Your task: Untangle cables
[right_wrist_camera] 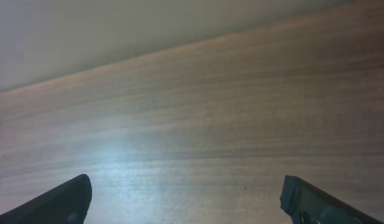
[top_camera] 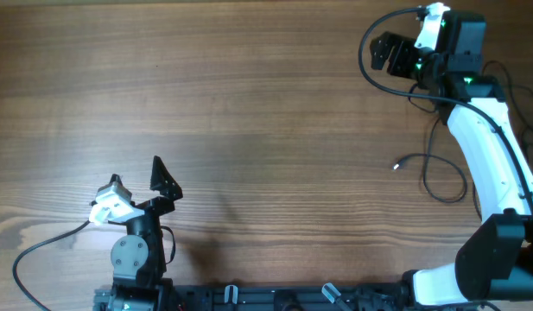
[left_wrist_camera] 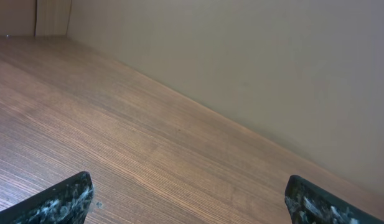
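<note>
1. The thin black flexible cable (top_camera: pixel 432 177) lies on the brown wood-grain table (top_camera: pixel 249 104) at about 3 o'clock in the overhead view. Its small plug end (top_camera: pixel 396 166) points toward the table's centre. The rest curves into a loose open loop that runs under the white right arm (top_camera: pixel 491 147).
2. No tight knot shows. Whether more strands cross beneath the arm cannot be told.
3. The right arm's fingers (top_camera: pixel 385 52) sit at about 1 o'clock, well apart from the cable. They are spread wide with nothing between them, and the right wrist view shows only bare wood and a plain wall.
4. The left arm's fingers (top_camera: pixel 165 180) sit at about 9 o'clock, far across the table from the cable. They are also spread and empty, and the left wrist view shows wood and a plain wall.
5. Handling judgement: the cable looks light, limp and thin, so it will probably drape and trail when lifted and could slip from a loose pinch.
6. The plug end, or the wire just behind it, seems the best place to grip. It is exposed, stiffer than the wire, and gives the fingers something to catch on.
7. Pulling the plug toward 9 o'clock would likely draw the loop clear of the arm.
</note>
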`<act>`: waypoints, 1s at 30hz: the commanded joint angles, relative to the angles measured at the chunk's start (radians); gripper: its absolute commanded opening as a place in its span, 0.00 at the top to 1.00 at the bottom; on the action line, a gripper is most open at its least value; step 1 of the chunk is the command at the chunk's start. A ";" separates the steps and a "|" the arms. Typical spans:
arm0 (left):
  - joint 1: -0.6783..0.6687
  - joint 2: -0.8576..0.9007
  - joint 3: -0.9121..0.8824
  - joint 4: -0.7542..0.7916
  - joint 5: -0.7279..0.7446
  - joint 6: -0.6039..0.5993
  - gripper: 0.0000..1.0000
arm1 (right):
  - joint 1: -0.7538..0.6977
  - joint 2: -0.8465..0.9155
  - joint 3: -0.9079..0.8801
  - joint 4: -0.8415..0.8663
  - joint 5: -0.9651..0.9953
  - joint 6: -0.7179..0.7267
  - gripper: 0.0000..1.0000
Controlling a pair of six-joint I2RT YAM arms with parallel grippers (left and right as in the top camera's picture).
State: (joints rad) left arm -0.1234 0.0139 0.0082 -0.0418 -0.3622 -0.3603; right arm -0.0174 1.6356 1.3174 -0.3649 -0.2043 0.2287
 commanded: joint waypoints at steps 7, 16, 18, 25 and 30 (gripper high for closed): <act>-0.005 -0.009 -0.003 -0.004 -0.006 0.016 0.00 | 0.032 -0.233 -0.297 0.246 0.148 -0.016 0.00; -0.005 -0.009 -0.003 -0.004 -0.006 0.016 0.00 | 0.031 -0.682 -0.953 0.869 0.192 -0.016 0.00; -0.005 -0.009 -0.003 -0.004 -0.006 0.016 0.00 | 0.031 -0.790 -1.040 0.906 0.225 -0.016 0.00; -0.005 -0.009 -0.003 -0.004 -0.006 0.016 0.00 | 0.031 -1.140 -1.252 0.914 0.253 -0.016 0.00; -0.005 -0.009 -0.003 -0.004 -0.006 0.016 0.00 | 0.031 -1.369 -1.312 0.796 0.257 -0.016 0.00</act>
State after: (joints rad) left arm -0.1234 0.0135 0.0086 -0.0425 -0.3622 -0.3599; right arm 0.0116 0.3836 0.0235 0.5060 0.0322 0.2211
